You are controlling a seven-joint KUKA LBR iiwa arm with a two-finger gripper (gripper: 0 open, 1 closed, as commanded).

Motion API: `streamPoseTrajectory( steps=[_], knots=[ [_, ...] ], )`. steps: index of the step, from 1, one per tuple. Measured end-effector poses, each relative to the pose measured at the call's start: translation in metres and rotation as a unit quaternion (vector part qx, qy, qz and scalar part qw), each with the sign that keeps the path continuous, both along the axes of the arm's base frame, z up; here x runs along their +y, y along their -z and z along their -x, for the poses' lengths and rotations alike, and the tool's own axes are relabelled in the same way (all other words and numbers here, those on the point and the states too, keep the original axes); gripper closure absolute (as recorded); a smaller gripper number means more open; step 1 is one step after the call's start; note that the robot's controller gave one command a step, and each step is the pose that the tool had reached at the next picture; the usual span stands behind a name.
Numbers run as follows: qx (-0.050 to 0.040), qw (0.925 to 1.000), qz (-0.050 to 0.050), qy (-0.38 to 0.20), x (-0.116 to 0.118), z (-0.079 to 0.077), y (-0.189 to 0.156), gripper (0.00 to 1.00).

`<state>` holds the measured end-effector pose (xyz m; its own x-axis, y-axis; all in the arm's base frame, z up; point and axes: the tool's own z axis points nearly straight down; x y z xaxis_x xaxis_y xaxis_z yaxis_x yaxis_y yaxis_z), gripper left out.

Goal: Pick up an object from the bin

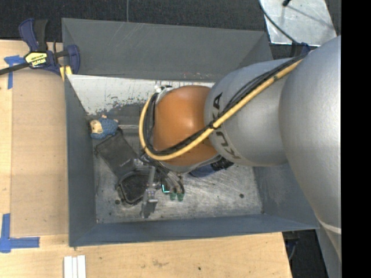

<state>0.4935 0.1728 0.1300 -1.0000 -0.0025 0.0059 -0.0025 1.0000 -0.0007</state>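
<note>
Here, the approach-and-grasp stage of a pick, judged from pose alone. Grey metal bin [81, 172] viewed from above and slightly to one side, with the arm [278, 114] reaching in from the right and its orange wrist cover [177, 123] hanging above the middle of the floor. Gripper [152, 197] low in the near-left part of the bin, just beside or perhaps touching a black rounded object [131, 187]; contact not resolvable. Gripper open or closed: cannot be told, most of it being masked by the wrist. Nothing visibly gripped.

Close behind the black object, toward the left wall, a dark flat rectangular object [115, 148] lying askew. At the far-left corner of the floor, a small tan-and-blue figure-like object [97, 126], well apart from the gripper. Under the wrist, a blue object [204, 170], largely hidden.

Likely target, by nearness only: the black rounded object. Next move, as a judgement: closing on it if already straddled, then a straight lift clear of the walls; otherwise a small sideways correction toward it first. Care called for near the dark flat object, liable to be nudged or dragged along. Task not yet done: no object raised from the bin.
</note>
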Motion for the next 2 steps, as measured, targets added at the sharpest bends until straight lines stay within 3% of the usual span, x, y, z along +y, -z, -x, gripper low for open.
streamPoseTrajectory(
  steps=[1,2],
  knots=[
    [-0.0160,0.9946,-0.004,-0.102,-0.0331,-0.0183,0.0549,0.00],
    [-0.0087,0.9948,-0.002,-0.101,-0.0322,-0.0213,0.0526,0.00]
  ],
)
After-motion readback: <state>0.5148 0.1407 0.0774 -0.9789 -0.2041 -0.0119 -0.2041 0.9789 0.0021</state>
